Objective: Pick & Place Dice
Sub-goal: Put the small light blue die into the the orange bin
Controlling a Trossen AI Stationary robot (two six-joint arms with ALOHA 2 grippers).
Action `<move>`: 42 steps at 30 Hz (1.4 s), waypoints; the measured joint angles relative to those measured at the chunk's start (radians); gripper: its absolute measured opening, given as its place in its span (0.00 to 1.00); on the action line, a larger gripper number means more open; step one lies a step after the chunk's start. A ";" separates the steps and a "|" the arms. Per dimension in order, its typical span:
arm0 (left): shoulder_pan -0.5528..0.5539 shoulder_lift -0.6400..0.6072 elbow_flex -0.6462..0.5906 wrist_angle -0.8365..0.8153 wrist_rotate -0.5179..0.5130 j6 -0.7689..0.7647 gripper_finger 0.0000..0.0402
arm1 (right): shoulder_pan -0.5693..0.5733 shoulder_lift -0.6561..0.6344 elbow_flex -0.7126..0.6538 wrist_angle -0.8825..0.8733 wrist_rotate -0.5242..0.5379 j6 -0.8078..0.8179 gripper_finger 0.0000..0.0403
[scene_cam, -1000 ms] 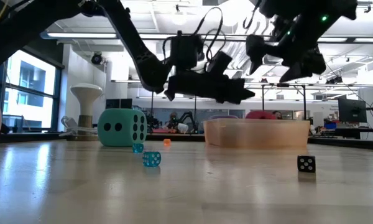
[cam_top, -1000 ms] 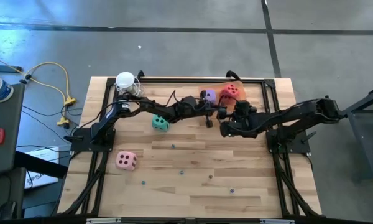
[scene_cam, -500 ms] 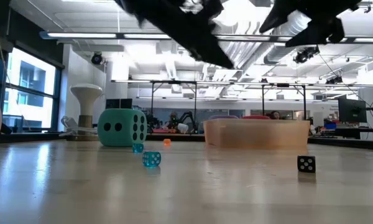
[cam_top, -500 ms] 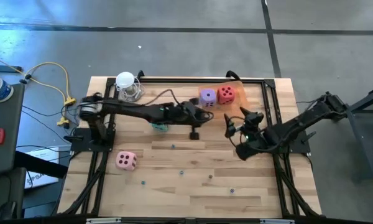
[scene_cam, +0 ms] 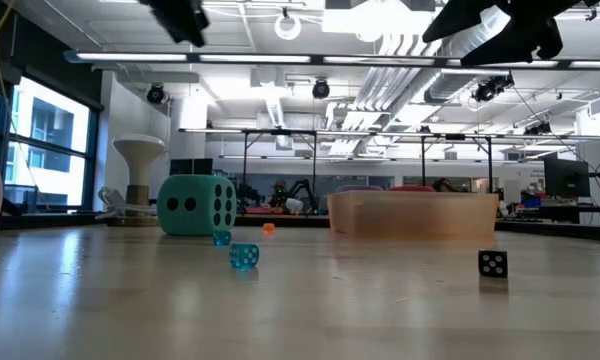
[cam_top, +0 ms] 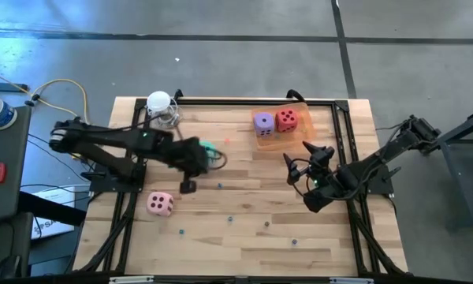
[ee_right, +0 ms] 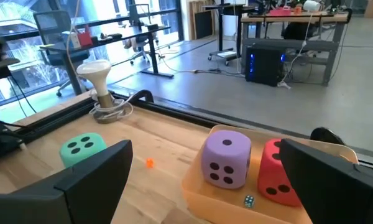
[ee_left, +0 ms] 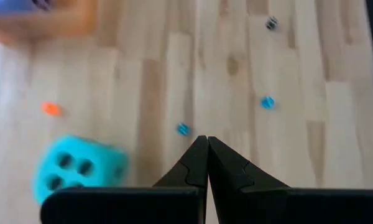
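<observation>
- A second ago both arms met over the tray (cam_top: 270,134) at the upper centre of the high view; now both have pulled away, the left arm swinging to the left half of the table, the right arm to centre-right.
- The purple die (cam_top: 263,121) and the red die (cam_top: 286,119) sit side by side in the tray, so I judge two of four placed.
- The teal die (cam_top: 207,147), left of centre, is mostly hidden under the left arm in the high view; the pink die (cam_top: 160,203) lies lower left, well apart. Both are still on the bare wood.
- The left gripper (cam_top: 188,186) hangs above the boards between teal and pink, fingers pressed together, holding nothing; its wrist view shows the teal die beside it, untouched.
- The right gripper (cam_top: 307,154) hovers right of centre below the tray, jaws spread wide, empty.
- Likely next: the left arm takes teal or pink.
</observation>
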 joint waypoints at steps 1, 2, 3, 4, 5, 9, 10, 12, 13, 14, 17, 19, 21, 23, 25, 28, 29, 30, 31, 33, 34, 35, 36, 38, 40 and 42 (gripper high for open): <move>-0.022 -0.021 -0.036 0.018 -0.001 -0.025 0.01 | -0.004 0.000 0.000 0.000 -0.009 0.000 0.99; -0.042 -0.042 -0.074 0.036 -0.001 -0.050 0.01 | -0.009 0.000 0.000 0.000 -0.024 0.000 0.99; -0.064 -0.060 -0.114 0.057 -0.003 -0.080 0.01 | -0.015 0.000 0.000 0.000 -0.043 0.000 0.99; -0.087 -0.075 -0.158 0.077 -0.003 -0.117 0.01 | -0.020 0.000 0.000 0.000 -0.061 0.000 0.99; -0.110 -0.087 -0.200 0.104 -0.004 -0.157 0.01 | -0.025 0.000 0.000 0.000 -0.079 0.000 0.99; -0.205 -0.095 -0.324 0.223 -0.004 -0.247 0.01 | -0.050 0.000 0.000 0.000 -0.127 0.000 0.99; -0.223 -0.091 -0.339 0.260 -0.006 -0.247 0.01 | -0.056 0.000 0.000 0.000 -0.131 0.000 0.99; -0.247 -0.076 -0.348 0.320 -0.029 -0.223 0.01 | -0.069 0.000 0.000 0.000 -0.130 0.000 0.99; -0.254 -0.068 -0.349 0.342 -0.039 -0.190 0.01 | -0.075 0.000 0.000 0.000 -0.128 0.000 0.99; -0.261 -0.060 -0.349 0.363 -0.050 -0.147 0.01 | -0.080 0.000 0.000 0.000 -0.127 0.000 0.99; -0.269 -0.031 -0.349 0.422 -0.053 -0.035 0.01 | -0.094 0.000 0.000 0.001 -0.128 0.000 0.99; -0.270 -0.009 -0.349 0.441 -0.052 0.034 0.01 | -0.100 0.000 0.000 0.002 -0.131 0.000 0.99; -0.270 0.016 -0.349 0.438 -0.053 0.106 0.01 | -0.101 0.000 0.000 0.001 -0.131 0.000 0.99; -0.264 0.041 -0.349 0.441 -0.053 0.153 0.01 | -0.100 0.000 0.000 0.003 -0.135 0.000 0.99; -0.253 0.068 -0.349 0.448 -0.052 0.177 0.01 | -0.100 0.000 0.000 0.005 -0.146 -0.013 0.99; -0.238 0.106 -0.349 0.482 -0.052 0.223 0.01 | -0.100 0.000 0.000 0.030 -0.155 -0.074 0.99; -0.233 0.118 -0.349 0.507 -0.052 0.237 0.01 | -0.100 0.000 0.000 0.040 -0.154 -0.089 0.99; -0.228 0.128 -0.349 0.527 -0.052 0.247 0.01 | -0.100 0.000 0.000 0.054 -0.155 -0.105 0.99; -0.226 0.135 -0.349 0.538 -0.052 0.254 0.01 | -0.100 0.000 0.000 0.069 -0.155 -0.122 0.99; -0.221 0.149 -0.349 0.565 -0.052 0.268 0.01 | -0.100 0.000 0.000 0.091 -0.157 -0.155 0.99; -0.220 0.150 -0.349 0.568 -0.052 0.267 0.01 | -0.100 0.000 0.000 0.098 -0.162 -0.171 0.99; -0.220 0.149 -0.349 0.567 -0.052 0.262 0.01 | -0.100 0.000 0.000 0.106 -0.174 -0.187 0.99; -0.220 0.149 -0.349 0.575 -0.052 0.251 0.01 | -0.100 0.000 0.000 0.110 -0.190 -0.202 0.99; -0.220 0.148 -0.349 0.594 -0.052 0.219 0.01 | -0.100 0.000 0.000 0.110 -0.225 -0.231 0.99; -0.220 0.148 -0.349 0.616 -0.051 0.177 0.01 | -0.100 0.000 0.000 0.112 -0.256 -0.260 0.99; -0.220 0.148 -0.349 0.640 -0.049 0.138 0.01 | -0.100 0.000 0.000 0.115 -0.274 -0.279 0.99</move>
